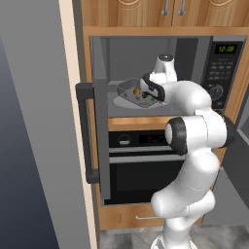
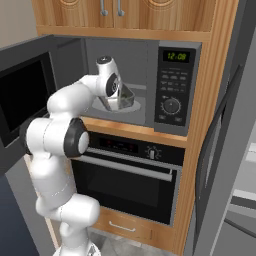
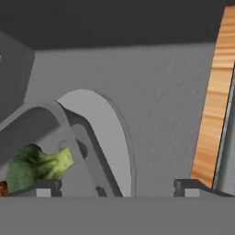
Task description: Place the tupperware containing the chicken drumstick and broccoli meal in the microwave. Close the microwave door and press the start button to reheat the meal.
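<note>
Microwave (image 1: 160, 73) built into wooden cabinetry above a black oven (image 2: 130, 175), microwave door (image 1: 95, 131) swung wide to the left, green display lit on the right-hand panel. Tupperware (image 1: 130, 91) resting on the pale round turntable (image 3: 110, 133) inside the grey cavity, broccoli (image 3: 39, 166) and an orange sliver of chicken drumstick (image 1: 136, 91) inside it. Hand (image 3: 117, 188) reaching into the cavity just beside the container (fingertips spread wide apart in the hand view, gripping nothing).
</note>
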